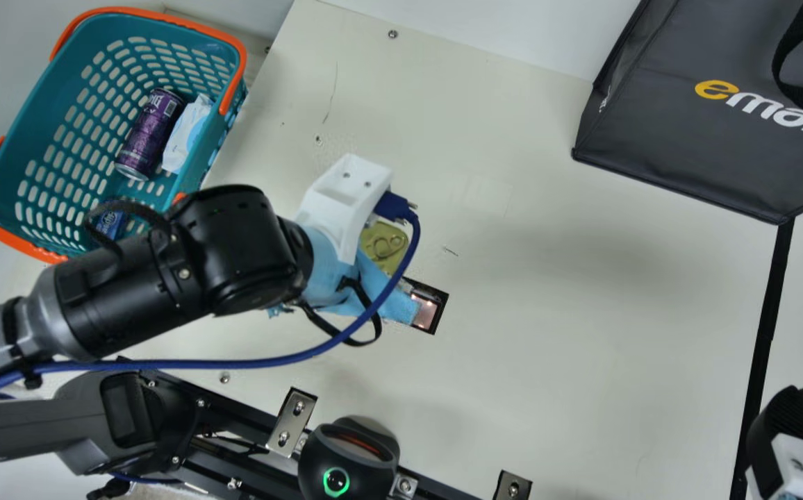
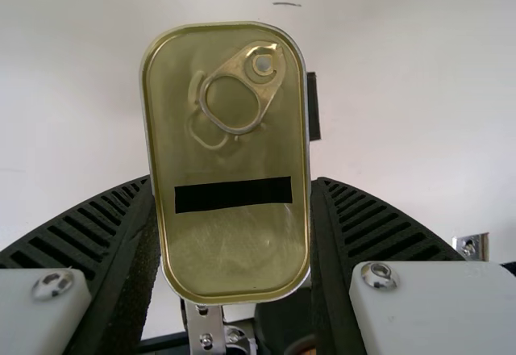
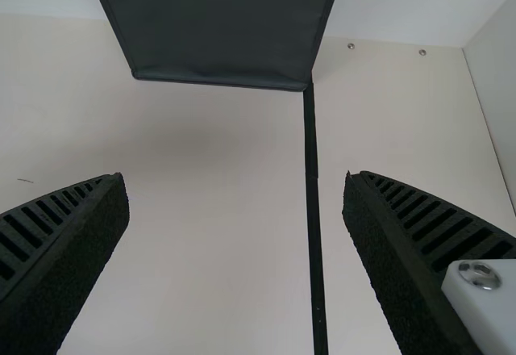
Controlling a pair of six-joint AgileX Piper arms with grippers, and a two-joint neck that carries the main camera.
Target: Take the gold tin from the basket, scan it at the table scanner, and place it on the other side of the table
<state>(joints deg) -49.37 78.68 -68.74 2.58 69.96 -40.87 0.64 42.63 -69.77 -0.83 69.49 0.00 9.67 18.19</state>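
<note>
My left gripper hangs over the middle of the table, its fingers beneath the wrist in the main view. Between wrist and cable, part of the gold tin shows beside the lit scanner window. In the left wrist view, the left gripper is shut on the long sides of the gold tin, whose ring-pull lid with a black strip faces the camera. The window's dark edge peeks out past the tin. My right gripper is at the lower right; its wrist view shows the right gripper open, holding nothing.
A teal basket at the upper left holds a purple can, a white-and-blue packet and a blue item. A dark bag stands upper right, above a black tape line. A round black device sits at the near edge.
</note>
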